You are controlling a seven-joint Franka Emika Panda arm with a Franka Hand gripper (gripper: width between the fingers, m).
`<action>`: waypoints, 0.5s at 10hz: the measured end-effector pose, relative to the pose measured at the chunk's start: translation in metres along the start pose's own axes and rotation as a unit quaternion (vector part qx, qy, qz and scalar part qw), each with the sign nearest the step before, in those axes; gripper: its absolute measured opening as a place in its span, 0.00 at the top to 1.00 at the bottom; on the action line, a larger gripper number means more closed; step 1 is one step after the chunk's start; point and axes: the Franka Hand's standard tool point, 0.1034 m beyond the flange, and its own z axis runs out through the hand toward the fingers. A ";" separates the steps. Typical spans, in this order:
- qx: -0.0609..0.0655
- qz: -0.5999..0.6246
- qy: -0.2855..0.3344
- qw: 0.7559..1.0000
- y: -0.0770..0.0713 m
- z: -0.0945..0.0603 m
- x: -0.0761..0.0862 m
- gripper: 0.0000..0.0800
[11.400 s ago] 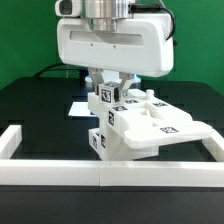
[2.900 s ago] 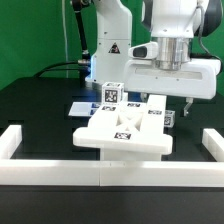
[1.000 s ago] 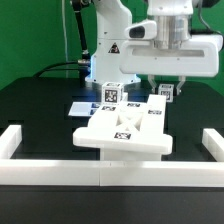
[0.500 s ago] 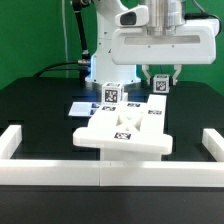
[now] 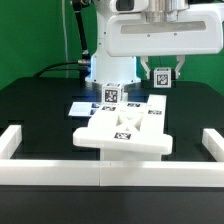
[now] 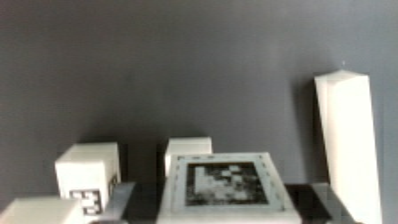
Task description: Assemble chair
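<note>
Chair parts sat in two places. The assembled white slab section (image 5: 124,130) lay flat on the black table (image 5: 40,110) at the middle of the exterior frame, with one small tagged block (image 5: 110,95) standing at its far left corner. A small tagged block (image 5: 160,76) hung in the upper right of that frame, pinched between the fingers of the gripper (image 5: 161,74), well above the slab. In the wrist view the same block (image 6: 224,189) filled the lower middle, its tag face plain, with a tall white bar (image 6: 342,135) at the right side.

The pieces looked like hard, stiff moulded plastic, probably light and rather smooth, so likely to slip if squeezed on a corner. Flat opposite faces seemed the safest place to grip, as the fingers did then. A white border rail (image 5: 110,176) ran across the lower frame.
</note>
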 end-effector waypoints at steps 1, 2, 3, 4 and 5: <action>-0.005 -0.012 0.003 1.000 -0.005 -0.005 0.009 0.65; -0.006 -0.011 0.003 1.000 -0.004 -0.002 0.008 0.65; -0.007 -0.011 0.002 1.000 -0.003 -0.001 0.007 0.65; -0.007 -0.011 0.002 1.000 -0.003 -0.001 0.007 0.65; -0.007 -0.011 0.002 1.000 -0.002 -0.001 0.008 0.65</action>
